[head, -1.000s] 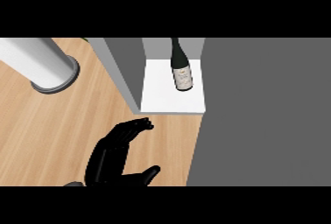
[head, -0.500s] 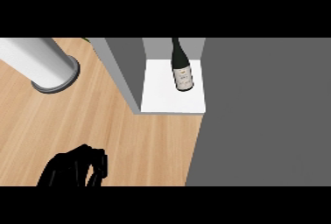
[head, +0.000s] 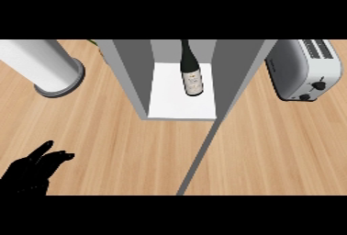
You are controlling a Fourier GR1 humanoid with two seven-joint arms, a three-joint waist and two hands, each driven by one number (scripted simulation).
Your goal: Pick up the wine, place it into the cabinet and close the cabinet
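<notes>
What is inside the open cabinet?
A wine bottle stands on the white floor of the cabinet, near the back. Its neck points up and its pale label faces the view. The picture's top edge cuts off the bottle's tip, so anything higher up is hidden.

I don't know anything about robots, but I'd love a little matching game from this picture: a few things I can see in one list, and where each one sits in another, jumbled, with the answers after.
Things:
1. wine bottle
2. toaster
3. grey cylinder
4. left hand

Places:
A. lower left corner, over the wooden counter
B. inside the cabinet, on its white floor
C. far right, beside the cabinet
D. upper left, on the counter

Pairs: 1-B, 2-C, 3-D, 4-A
</notes>
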